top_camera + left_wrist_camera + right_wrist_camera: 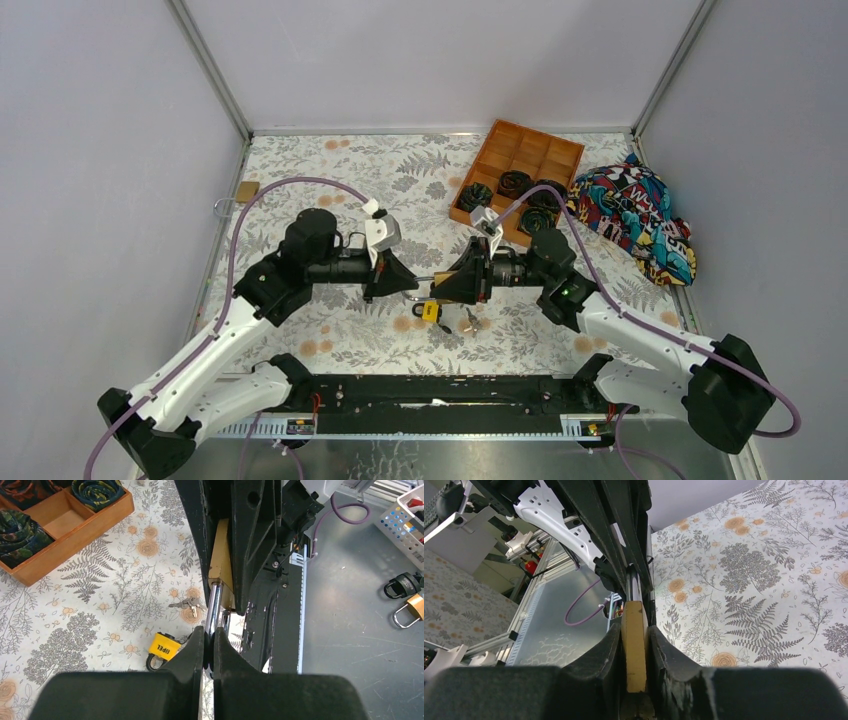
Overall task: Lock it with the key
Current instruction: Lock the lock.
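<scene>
Dead centre of the overhead view the two claws meet: the left gripper (209,639) is clamped on the silver shackle (214,605), and the right gripper (634,630) pinches the brass padlock (634,655) by its body. The key (186,605) lies on the floral table (75,630) just below centre, near a yellow padlock (164,648).

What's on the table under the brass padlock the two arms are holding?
A yellow padlock and a bunch of keys lie on the table, roughly below the brass padlock. Its keyhole end is hidden inside the right pincer.
</scene>
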### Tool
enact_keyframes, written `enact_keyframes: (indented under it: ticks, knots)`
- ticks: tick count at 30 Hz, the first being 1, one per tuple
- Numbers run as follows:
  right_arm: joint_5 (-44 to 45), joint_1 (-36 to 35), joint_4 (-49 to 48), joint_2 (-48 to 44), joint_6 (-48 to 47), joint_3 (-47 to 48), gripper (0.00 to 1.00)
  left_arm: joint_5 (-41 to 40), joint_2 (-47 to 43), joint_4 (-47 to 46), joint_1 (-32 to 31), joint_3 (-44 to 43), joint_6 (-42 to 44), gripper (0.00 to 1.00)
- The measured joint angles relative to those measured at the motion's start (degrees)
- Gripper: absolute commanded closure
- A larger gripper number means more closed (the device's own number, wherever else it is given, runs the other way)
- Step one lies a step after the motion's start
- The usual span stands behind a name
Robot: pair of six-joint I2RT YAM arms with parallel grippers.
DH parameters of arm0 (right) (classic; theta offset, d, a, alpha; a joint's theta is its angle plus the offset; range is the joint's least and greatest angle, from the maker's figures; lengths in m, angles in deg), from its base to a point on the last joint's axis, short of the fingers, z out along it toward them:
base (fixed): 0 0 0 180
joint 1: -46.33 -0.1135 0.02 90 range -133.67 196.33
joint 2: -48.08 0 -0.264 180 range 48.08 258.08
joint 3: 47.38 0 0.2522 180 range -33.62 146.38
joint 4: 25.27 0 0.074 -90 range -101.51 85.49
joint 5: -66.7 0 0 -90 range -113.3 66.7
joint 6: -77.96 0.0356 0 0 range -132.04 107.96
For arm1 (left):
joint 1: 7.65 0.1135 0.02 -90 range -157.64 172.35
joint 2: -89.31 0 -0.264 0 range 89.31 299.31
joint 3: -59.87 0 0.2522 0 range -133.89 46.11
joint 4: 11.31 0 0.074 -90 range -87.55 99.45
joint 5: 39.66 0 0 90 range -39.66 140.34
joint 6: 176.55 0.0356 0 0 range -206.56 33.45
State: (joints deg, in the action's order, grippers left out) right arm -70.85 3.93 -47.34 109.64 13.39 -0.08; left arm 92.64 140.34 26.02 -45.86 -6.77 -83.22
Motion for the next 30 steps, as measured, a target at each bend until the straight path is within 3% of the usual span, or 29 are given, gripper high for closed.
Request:
enact_keyframes:
  ticks: [2, 4, 7, 11, 16, 20, 25, 28, 30]
  knots:
    - [-0.04, 0.04, 0.00, -0.26, 0.44, 0.00, 1.00, -0.04, -0.07, -0.48, 0.00, 0.11, -0.98, 0.55]
    - [0.20, 0.37, 0.17, -0.76, 1.14, 0.02, 1.00, 0.00, -0.37, -1.86, -0.04, 0.44, -3.10, 0.37]
    - [0.04, 2.03, 0.31, -1.16, 3.34, 0.02, 1.00, 0.17, -2.10, -4.46, -0.33, 0.68, -6.64, 0.29]
    - [-0.31, 4.09, -0.96, -2.60, 6.01, 0.02, 1.00, -1.22, -5.66, -6.21, -0.33, 1.51, -8.52, 0.29]
    - [-3.13, 4.33, -3.52, -3.17, 8.50, 0.52, 1.00, -2.54, -6.36, -9.14, -0.37, 2.97, -11.47, 0.34]
    - [-5.42, 4.33, -6.03, -2.62, 10.21, 2.21, 1.00, -4.13, -4.92, -14.01, -0.37, 4.98, -15.69, 0.46]
    - [-6.12, 4.39, -7.85, -2.19, 11.19, 2.93, 1.00, -3.96, -4.48, -18.08, -0.39, 6.69, -20.17, 0.75]
    - [-5.84, 4.66, -8.26, -1.73, 11.43, 2.95, 1.00, -3.32, -4.50, -20.57, -0.68, 7.32, -22.12, 0.99]
    - [-5.66, 4.81, -8.41, -1.49, 11.52, 2.95, 1.00, -2.91, -4.52, -21.84, -0.72, 7.74, -22.95, 1.00]
